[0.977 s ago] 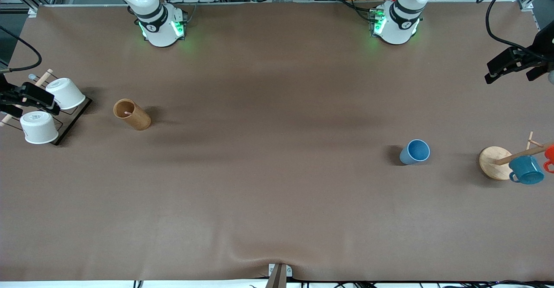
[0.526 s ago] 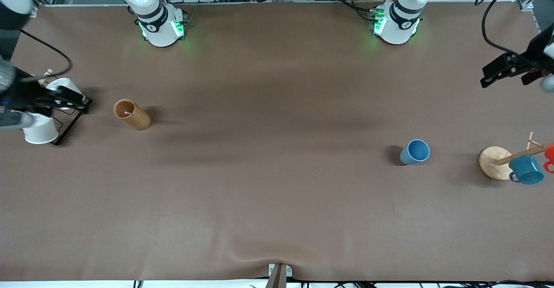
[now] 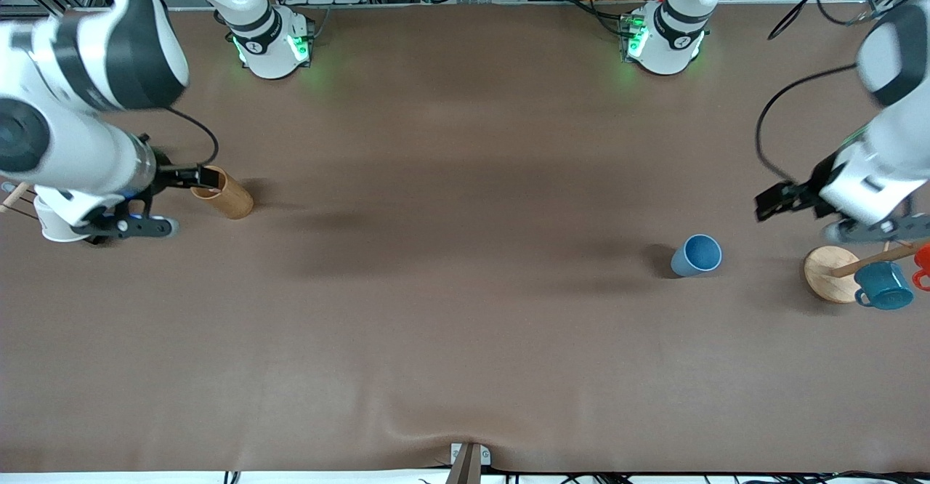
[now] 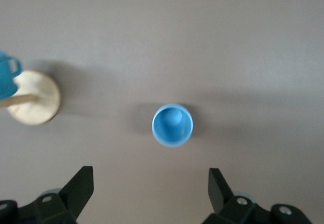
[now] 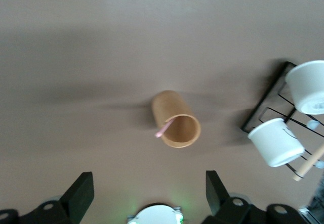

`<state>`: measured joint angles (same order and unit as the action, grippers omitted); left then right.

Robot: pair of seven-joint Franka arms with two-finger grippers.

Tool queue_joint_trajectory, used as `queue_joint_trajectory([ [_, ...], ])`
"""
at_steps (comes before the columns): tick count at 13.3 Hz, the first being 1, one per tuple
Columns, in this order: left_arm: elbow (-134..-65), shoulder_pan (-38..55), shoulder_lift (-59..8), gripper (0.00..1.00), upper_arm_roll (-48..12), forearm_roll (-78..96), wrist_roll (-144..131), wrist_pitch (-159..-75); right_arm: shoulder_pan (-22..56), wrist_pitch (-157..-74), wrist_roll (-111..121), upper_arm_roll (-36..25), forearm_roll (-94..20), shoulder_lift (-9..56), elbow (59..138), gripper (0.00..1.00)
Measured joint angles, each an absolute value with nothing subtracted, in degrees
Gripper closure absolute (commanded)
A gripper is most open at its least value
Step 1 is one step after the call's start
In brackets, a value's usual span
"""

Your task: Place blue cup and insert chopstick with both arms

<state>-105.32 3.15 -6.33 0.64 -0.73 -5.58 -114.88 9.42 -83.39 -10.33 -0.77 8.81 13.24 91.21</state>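
Observation:
The blue cup (image 3: 696,255) stands upright and empty toward the left arm's end of the table; it also shows in the left wrist view (image 4: 172,125). My left gripper (image 3: 821,219) is open and empty in the air between the cup and the wooden rack base; its fingers (image 4: 81,183) are wide apart. The pink chopstick (image 5: 165,128) leans in the brown wooden cup (image 3: 225,195), its tip over the rim. My right gripper (image 3: 168,202) is open and empty high in the air, still short of that cup (image 5: 177,120).
A round wooden rack base (image 3: 828,273) with a dowel carries a teal mug (image 3: 883,285) and a red mug (image 3: 923,260) at the left arm's end. A black wire rack with white cups (image 5: 276,143) stands at the right arm's end, partly hidden by the right arm.
Both arms have swung in from the table's ends. The right gripper has come toward the brown wooden cup, the left gripper toward the blue cup. The cups have not moved.

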Motion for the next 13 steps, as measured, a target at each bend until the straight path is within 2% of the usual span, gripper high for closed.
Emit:
queue_joint_trajectory([
  [3,-113.57,3.16,-8.87,0.00,0.61,-0.73,-4.52,-125.36,8.73,-87.63,-10.31,-1.25,9.69,14.13,95.64,0.16],
  [4,-114.42,3.12,-10.33,0.03,0.63,-0.73,-4.47,-126.97,8.58,-89.04,-10.29,-1.26,9.69,14.14,97.30,0.17],
  [6,-114.76,3.02,-14.14,0.15,0.70,-0.73,-4.45,-130.48,8.66,-92.40,-10.18,-1.17,9.69,14.15,101.14,0.31],
  [9,-114.73,2.94,-18.80,0.19,0.79,-0.73,-4.41,-132.74,9.08,-95.02,-9.69,-0.89,9.69,14.15,105.20,0.45],
  [11,-114.72,2.93,-20.02,0.26,0.85,-0.73,-4.41,-132.78,9.64,-95.34,-9.68,-0.56,9.69,14.13,106.20,0.45],
  [13,-114.73,2.92,-20.34,0.40,0.89,-0.73,-4.40,-132.77,9.69,-96.60,-8.85,-0.54,9.79,14.13,107.58,0.46],
])
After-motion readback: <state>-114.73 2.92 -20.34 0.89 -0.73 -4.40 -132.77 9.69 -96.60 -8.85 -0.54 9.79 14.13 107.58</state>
